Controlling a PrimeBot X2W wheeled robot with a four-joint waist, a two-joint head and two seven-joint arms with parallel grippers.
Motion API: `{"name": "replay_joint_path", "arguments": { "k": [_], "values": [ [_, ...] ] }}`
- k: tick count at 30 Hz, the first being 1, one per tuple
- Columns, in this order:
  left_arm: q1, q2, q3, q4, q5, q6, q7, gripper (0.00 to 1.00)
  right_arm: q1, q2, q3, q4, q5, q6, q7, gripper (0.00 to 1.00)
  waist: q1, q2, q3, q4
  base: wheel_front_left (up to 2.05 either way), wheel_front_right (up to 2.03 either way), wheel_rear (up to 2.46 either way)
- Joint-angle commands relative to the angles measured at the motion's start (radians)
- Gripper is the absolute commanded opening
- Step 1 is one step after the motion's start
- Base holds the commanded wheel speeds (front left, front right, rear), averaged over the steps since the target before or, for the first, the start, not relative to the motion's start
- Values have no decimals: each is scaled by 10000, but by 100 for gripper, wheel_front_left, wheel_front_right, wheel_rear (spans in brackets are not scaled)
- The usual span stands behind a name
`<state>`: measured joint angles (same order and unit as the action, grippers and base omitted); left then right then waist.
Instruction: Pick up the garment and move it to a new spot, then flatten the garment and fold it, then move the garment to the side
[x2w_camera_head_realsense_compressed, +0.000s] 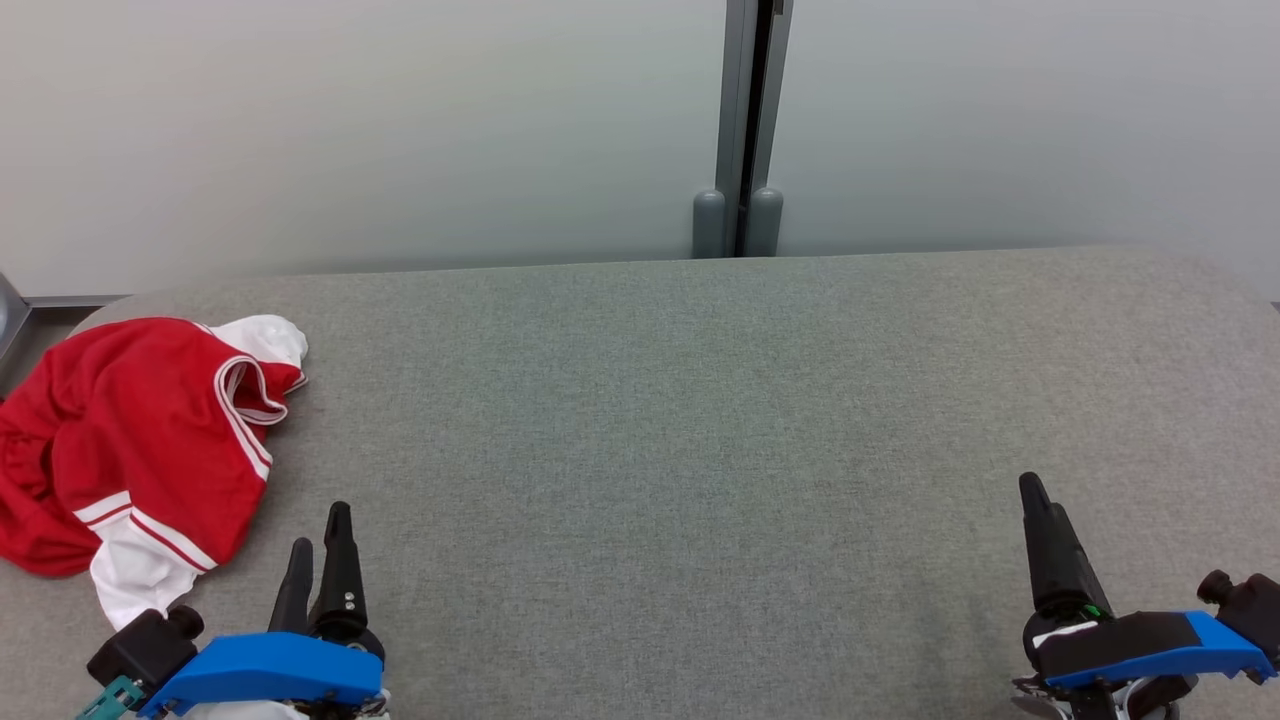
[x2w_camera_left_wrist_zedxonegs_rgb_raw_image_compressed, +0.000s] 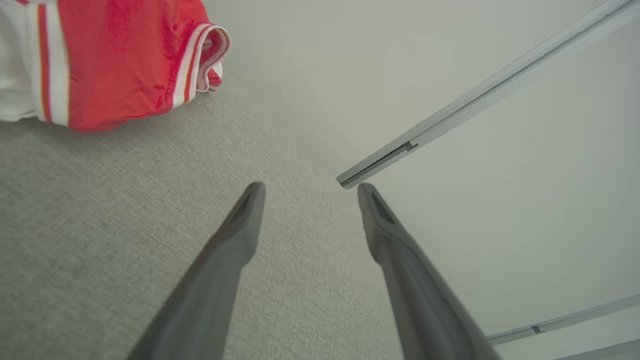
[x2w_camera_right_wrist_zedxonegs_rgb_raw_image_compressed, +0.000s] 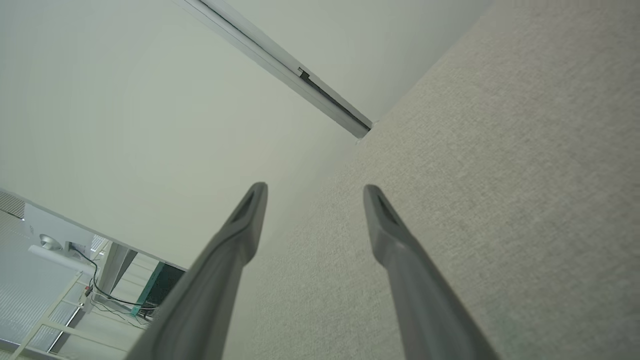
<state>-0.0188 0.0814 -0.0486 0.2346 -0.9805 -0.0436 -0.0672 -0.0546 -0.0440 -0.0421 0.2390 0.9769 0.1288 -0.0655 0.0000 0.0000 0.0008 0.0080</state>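
Both left gripper (x2w_camera_left_wrist_zedxonegs_rgb_raw_image_compressed: 309, 191) & right gripper (x2w_camera_right_wrist_zedxonegs_rgb_raw_image_compressed: 315, 191) hung over the table's (x2w_camera_head_realsense_compressed: 700, 420) near edge, left one at the near-left corner, right one at the near-right. Each had its fingers spread wide apart w/ nothing between them, tips pointing toward the table's far edge. Red garment (x2w_camera_head_realsense_compressed: 140, 440) w/ white trim lay crumpled at the table's left end, just beside the left gripper, not touching it. Pale wall (x2w_camera_head_realsense_compressed: 400, 120) stood behind the table's far edge.
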Motion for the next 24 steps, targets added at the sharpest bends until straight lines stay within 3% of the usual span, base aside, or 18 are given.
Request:
{"name": "replay_joint_path", "arguments": {
  "k": [1,24],
  "values": [
    [-98,109,-104,-102,399,71,-116,100,-73,-58,14,-156,-424,14,-133,100,0,0,-1,6,0,0,0],
    [84,444,-624,-153,3185,510,-801,100,-100,-70,213,-133,-3498,19,-718,100,0,0,-46,1,0,0,0]
  ]
}}
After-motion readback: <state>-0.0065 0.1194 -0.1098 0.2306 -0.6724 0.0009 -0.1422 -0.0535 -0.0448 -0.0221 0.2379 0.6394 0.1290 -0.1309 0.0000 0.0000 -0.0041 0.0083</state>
